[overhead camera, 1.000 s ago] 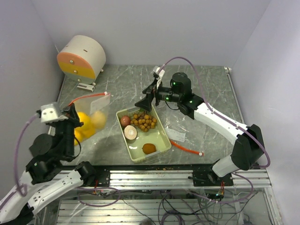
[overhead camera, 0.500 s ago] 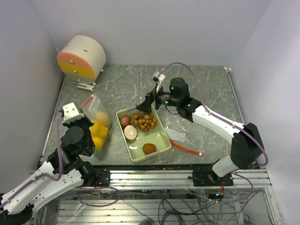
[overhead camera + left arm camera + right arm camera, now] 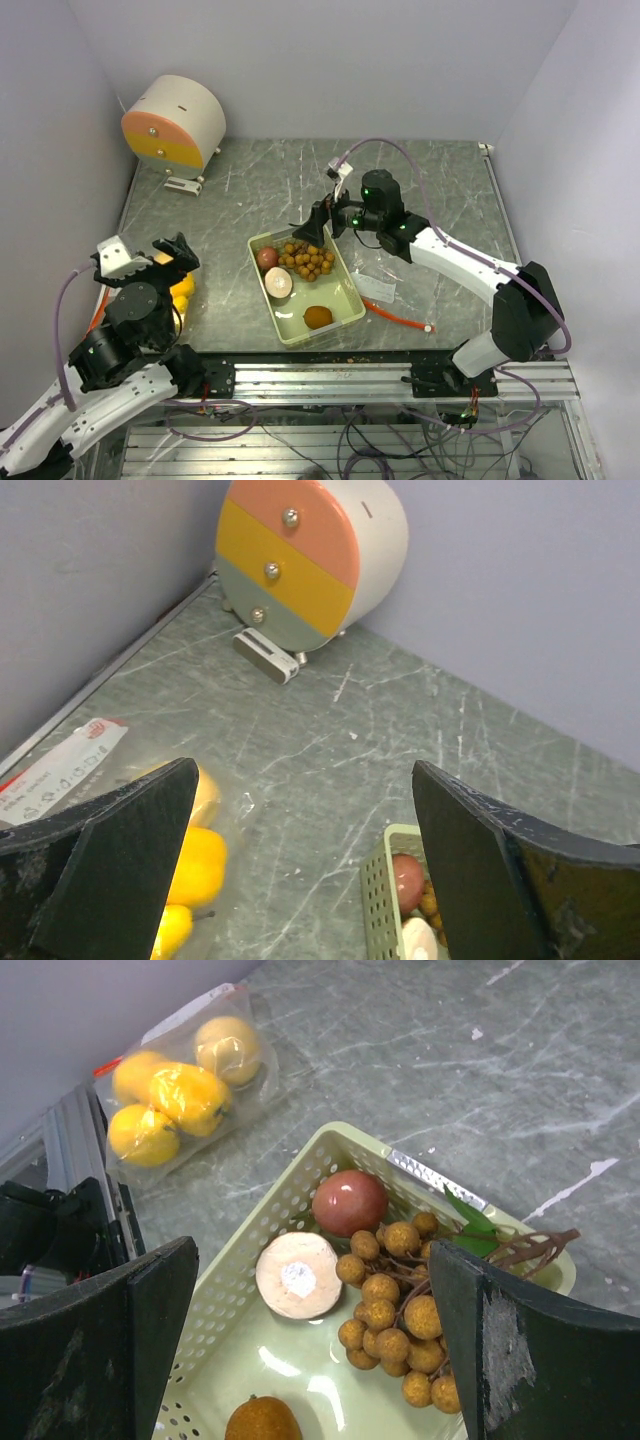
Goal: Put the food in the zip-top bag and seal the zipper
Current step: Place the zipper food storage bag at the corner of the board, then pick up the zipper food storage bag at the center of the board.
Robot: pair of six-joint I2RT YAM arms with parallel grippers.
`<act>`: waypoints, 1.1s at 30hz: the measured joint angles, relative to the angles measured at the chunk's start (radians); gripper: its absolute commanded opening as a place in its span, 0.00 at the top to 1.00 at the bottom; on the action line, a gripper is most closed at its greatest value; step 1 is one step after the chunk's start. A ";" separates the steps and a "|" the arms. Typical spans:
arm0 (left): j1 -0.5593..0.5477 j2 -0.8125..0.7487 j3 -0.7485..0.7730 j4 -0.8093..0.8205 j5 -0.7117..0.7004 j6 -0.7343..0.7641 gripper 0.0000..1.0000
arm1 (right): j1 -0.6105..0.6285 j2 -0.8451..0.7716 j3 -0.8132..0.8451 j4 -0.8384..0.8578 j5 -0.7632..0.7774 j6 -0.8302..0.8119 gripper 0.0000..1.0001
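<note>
Two claws gaped, empty: left claw [image 3: 300, 870] hung beside the zip-top bag [image 3: 170, 1035] holding four yellow fruits [image 3: 180, 1090] on the desk [image 3: 450, 1040]; right claw [image 3: 315, 1345] hovered over the tray [image 3: 330, 1136] with apple [image 3: 349, 1202] and brown berries [image 3: 395, 1305].

Lab test cell: plain walls [image 3: 330, 60], aluminium frame [image 3: 330, 380], loose cables [image 3: 360, 440].

We see white shells and black joints on the left arm [image 3: 135, 310] and right arm [image 3: 465, 258], looping lavender cables [image 3: 380, 141], green lights [image 3: 368, 182], and black wedge-shaped pincer fingers [image 3: 110, 865].
</note>
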State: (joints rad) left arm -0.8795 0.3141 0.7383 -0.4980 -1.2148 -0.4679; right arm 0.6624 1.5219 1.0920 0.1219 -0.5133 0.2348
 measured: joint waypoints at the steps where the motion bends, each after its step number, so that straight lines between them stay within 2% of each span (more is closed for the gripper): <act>1: 0.000 -0.005 0.008 0.001 0.012 0.004 0.00 | 0.000 0.000 -0.001 -0.006 0.006 0.003 0.01; 8: 0.000 -0.009 0.006 0.037 0.178 0.036 0.00 | 0.000 -0.016 -0.008 -0.101 0.110 0.050 0.00; 15: 0.000 0.056 0.002 0.065 0.351 0.006 0.00 | -0.030 -0.044 0.006 -0.338 0.416 0.168 0.00; 20: 0.000 0.131 -0.027 0.113 0.469 -0.002 0.00 | -0.089 -0.164 -0.037 -0.462 0.581 0.248 0.00; 26: 0.000 0.262 -0.029 0.113 0.557 -0.013 0.00 | -0.118 -0.191 -0.039 -0.563 0.661 0.301 0.00; 33: 0.000 0.275 -0.037 0.130 0.625 -0.027 0.00 | -0.118 -0.113 -0.049 -0.588 0.675 0.343 0.01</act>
State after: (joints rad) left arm -0.8795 0.5896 0.7017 -0.3676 -0.5900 -0.4946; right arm 0.5442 1.4094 1.0431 -0.4660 0.1616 0.5781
